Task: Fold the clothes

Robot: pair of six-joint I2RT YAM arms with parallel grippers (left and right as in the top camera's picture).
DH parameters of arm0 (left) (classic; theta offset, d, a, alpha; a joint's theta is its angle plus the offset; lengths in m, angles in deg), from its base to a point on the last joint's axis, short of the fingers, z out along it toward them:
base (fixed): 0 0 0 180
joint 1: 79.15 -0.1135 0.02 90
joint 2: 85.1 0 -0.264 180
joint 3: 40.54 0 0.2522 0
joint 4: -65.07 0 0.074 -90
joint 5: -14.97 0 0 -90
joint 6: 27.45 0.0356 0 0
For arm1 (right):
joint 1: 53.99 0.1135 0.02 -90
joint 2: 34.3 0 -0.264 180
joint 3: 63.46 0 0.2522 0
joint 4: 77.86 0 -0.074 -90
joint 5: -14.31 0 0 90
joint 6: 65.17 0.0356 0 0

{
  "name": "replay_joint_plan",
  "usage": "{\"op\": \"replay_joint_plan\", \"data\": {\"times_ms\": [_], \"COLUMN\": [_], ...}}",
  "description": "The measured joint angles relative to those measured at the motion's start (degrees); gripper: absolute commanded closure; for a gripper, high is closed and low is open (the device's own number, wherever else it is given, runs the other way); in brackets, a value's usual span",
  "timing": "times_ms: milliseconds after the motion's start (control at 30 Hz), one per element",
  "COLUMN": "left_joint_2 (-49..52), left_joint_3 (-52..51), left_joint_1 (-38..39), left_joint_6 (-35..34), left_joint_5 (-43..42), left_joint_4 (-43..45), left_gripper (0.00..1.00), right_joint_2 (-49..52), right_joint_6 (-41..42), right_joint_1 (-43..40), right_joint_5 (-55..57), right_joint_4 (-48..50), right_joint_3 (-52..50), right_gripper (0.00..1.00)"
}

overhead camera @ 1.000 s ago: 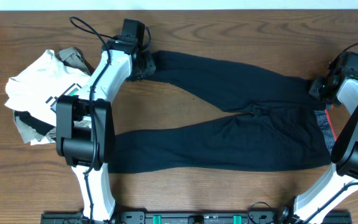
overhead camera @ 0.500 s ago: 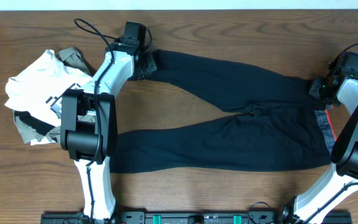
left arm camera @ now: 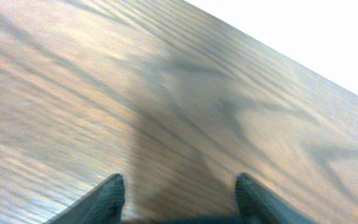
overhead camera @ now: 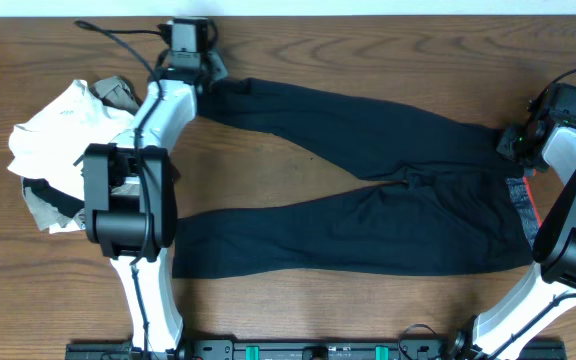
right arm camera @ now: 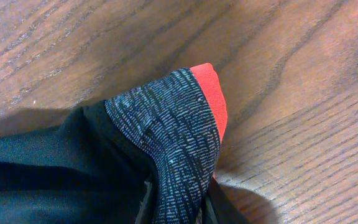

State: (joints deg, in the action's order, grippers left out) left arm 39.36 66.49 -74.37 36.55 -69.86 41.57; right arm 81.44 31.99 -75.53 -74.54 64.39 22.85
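Lengthwise across the table (overhead camera: 368, 40), pants (overhead camera: 388, 190) point legs left, waist right; right gripper (right arm camera: 176, 208) pinches the waistband (right arm camera: 179, 137), left gripper (left arm camera: 182, 193) spread.

I see pants (overhead camera: 418, 215) spread flat across table (overhead camera: 368, 320), waist at rt, legs running left; clothes pile (overhead camera: 53, 140) sits on table's left side, apart from them.
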Motion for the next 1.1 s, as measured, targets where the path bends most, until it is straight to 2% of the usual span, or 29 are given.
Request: {"op": "replay_joint_plan", "data": {"times_ms": [133,267,367,533,600,867,1100], "left_joint_2": [0.00,0.00,0.00,0.00,0.02,0.02,0.00], "left_joint_3": [0.00,-0.07,-0.07,-0.07,-0.07,-0.04,-0.04], "left_joint_1": [-1.68,-1.60,-1.33,-1.20,-1.20,-1.20,-0.76], "left_joint_6": [-0.68,-1.03,-0.46,0.66,0.61,1.31,6.82], "left_joint_5": [-0.83,-4.00,-6.49,-8.02,-8.22,-12.72,-23.52], "left_joint_4": [-5.88,-16.11,-21.57,-23.19,-23.19,-29.70,-30.29], "left_gripper": [0.41,0.59,0.59,0.48,0.48,0.75,0.77], "right_joint_2": [-0.04,-0.11,-0.15,-0.28,-0.33,-0.33,-0.33], "right_joint_6": [0.00,0.00,-0.02,0.00,-0.02,-0.02,-0.02], "right_joint_1": [0.00,0.00,0.00,0.00,0.00,0.00,0.00], "right_joint_5": [0.02,0.02,0.02,0.02,0.02,0.09,0.20], "right_joint_4": [-0.26,-0.48,-0.85,-1.46,-1.70,-1.68,-1.70], "right_joint_3": [0.00,0.00,0.00,0.00,0.00,0.00,0.00], "right_gripper": [0.79,0.80,0.79,0.79,0.79,0.79,0.79]}}
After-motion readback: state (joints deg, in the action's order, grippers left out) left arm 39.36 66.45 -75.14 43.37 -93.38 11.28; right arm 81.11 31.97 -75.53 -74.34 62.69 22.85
